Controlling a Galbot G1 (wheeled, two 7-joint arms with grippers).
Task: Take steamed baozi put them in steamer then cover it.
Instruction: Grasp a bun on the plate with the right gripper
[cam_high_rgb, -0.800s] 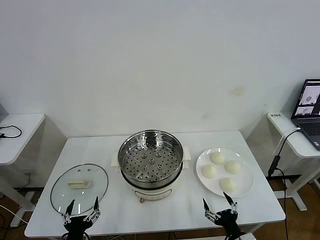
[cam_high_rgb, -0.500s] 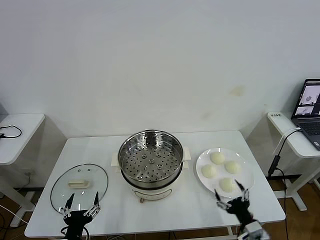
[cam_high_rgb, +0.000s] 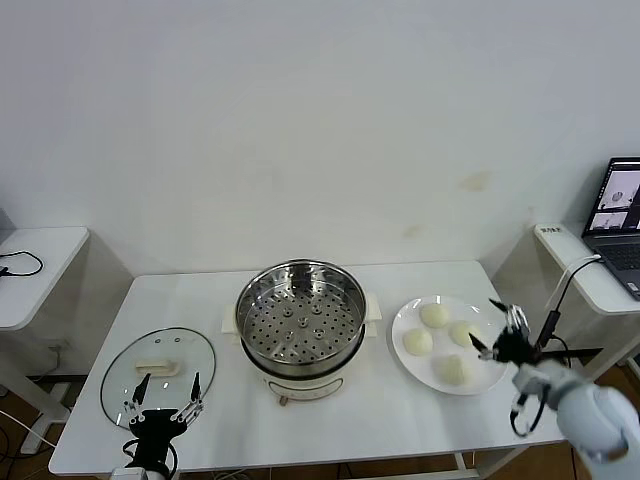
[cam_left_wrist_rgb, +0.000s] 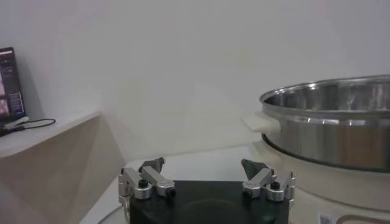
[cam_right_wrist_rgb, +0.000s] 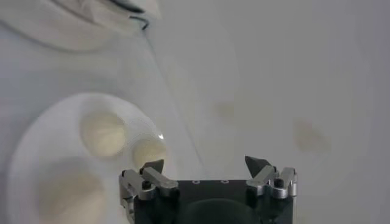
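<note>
The steel steamer (cam_high_rgb: 300, 322) stands open at the table's middle on its cream base; its wall also shows in the left wrist view (cam_left_wrist_rgb: 332, 125). Its glass cover (cam_high_rgb: 158, 375) lies flat at the front left. Several white baozi (cam_high_rgb: 434, 315) sit on a white plate (cam_high_rgb: 402, 320) at the right; they also show in the right wrist view (cam_right_wrist_rgb: 103, 133). My right gripper (cam_high_rgb: 497, 328) is open and empty, raised above the plate's right edge; the right wrist view (cam_right_wrist_rgb: 207, 164) shows it too. My left gripper (cam_high_rgb: 161, 396) is open and empty at the cover's near edge, as in the left wrist view (cam_left_wrist_rgb: 204, 167).
A white side table (cam_high_rgb: 35, 270) with a cable stands at the left. Another side table (cam_high_rgb: 585, 275) at the right holds a laptop (cam_high_rgb: 618, 225). A cable (cam_high_rgb: 555, 310) hangs just right of my right gripper. A white wall is behind the table.
My right gripper has risen from the table's front edge and moved right and back, to above the plate's right side. My left gripper has barely moved.
</note>
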